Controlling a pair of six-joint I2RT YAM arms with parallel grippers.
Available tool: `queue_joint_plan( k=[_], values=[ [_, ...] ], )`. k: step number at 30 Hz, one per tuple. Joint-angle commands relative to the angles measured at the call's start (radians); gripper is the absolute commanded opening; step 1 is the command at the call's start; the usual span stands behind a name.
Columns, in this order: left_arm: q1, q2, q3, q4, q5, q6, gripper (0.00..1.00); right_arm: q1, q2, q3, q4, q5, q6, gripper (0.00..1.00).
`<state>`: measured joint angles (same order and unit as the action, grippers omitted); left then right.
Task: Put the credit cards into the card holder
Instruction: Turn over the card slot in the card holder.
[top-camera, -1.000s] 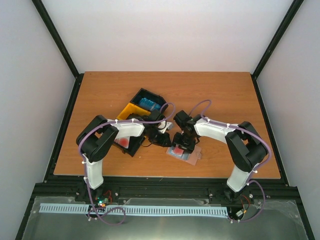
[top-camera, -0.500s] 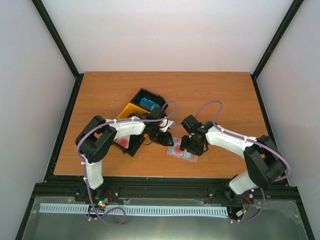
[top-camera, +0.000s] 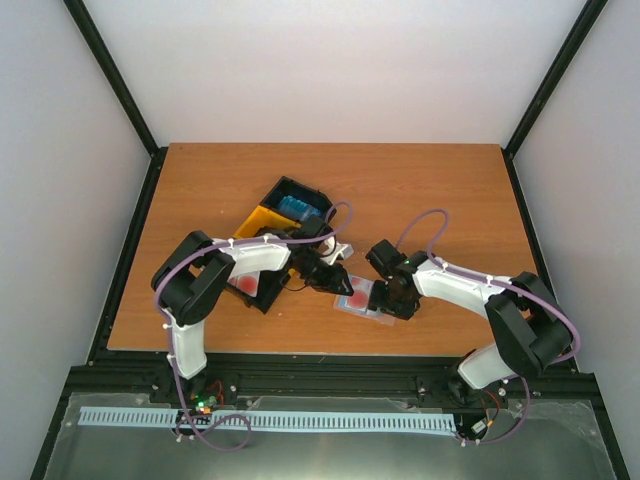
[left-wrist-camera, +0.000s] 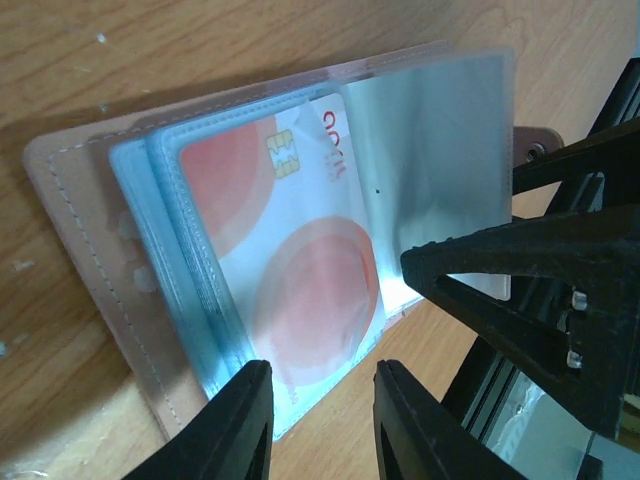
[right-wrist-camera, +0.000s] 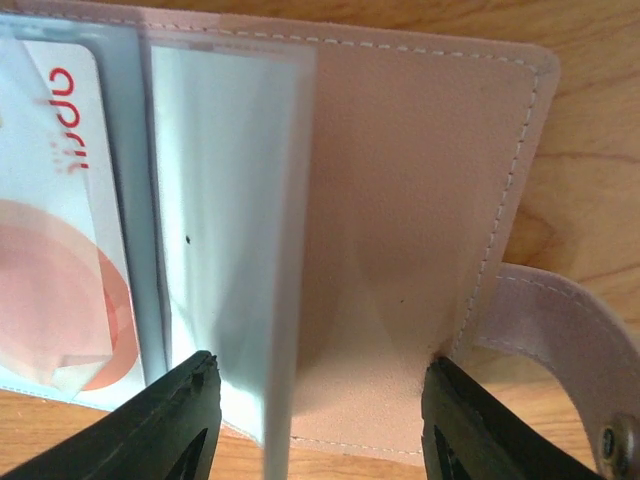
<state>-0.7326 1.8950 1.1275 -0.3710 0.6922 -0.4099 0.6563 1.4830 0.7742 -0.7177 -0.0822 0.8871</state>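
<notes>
— Where's the holder?
— Your holder (top-camera: 362, 299) lies open on the surface (top-camera: 450, 200), near the front edge, between your two hands. One card (left-wrist-camera: 300, 280), white with red circles, sits in a clear sleeve on its left half.
— And the left hand?
— Your left hand (left-wrist-camera: 318, 425) is released. Its fingers stand a little apart at the near edge of that sleeve and pinch nothing.
— The right?
— Your right hand (right-wrist-camera: 318, 420) is spread wide over the right half, grasping nothing. One finger is by a loose sleeve (right-wrist-camera: 230, 220) that stands up on edge. The other is at the cover's corner, beside the strap (right-wrist-camera: 560, 330). You can't tell from this close whether the tips press on the cover.
— The other cards?
— Your blue cards (top-camera: 297, 207) are in the far black bin of the tray (top-camera: 255, 222). The red cards (top-camera: 243, 284) are in the near bin, partly under your left arm. The tray lies left of the holder.
</notes>
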Motion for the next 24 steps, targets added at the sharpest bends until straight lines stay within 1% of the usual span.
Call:
queue_joint_plan(
  k=[1, 4, 8, 11, 19, 24],
  values=[
    [-0.011, 0.037, 0.003, 0.043, 0.023, -0.065, 0.3, -0.001, 0.005, -0.025, 0.048, 0.011, 0.002, 0.55],
    [-0.011, 0.061, 0.007, 0.035, 0.012, -0.08, 0.29, -0.001, 0.009, -0.024, 0.052, 0.007, -0.007, 0.52],
    [-0.011, 0.073, 0.011, 0.01, -0.033, -0.093, 0.29, -0.001, 0.005, -0.033, 0.057, 0.01, -0.008, 0.47],
    [-0.01, 0.079, 0.018, -0.002, -0.042, -0.098, 0.3, -0.001, 0.01, -0.04, 0.069, 0.001, -0.01, 0.44],
    [-0.011, 0.081, 0.032, 0.022, 0.058, -0.086, 0.29, -0.001, 0.026, -0.039, 0.093, -0.009, -0.013, 0.43],
    [-0.011, 0.07, 0.031, 0.069, 0.141, -0.076, 0.28, -0.001, 0.025, -0.046, 0.098, -0.01, -0.012, 0.42]
  ],
)
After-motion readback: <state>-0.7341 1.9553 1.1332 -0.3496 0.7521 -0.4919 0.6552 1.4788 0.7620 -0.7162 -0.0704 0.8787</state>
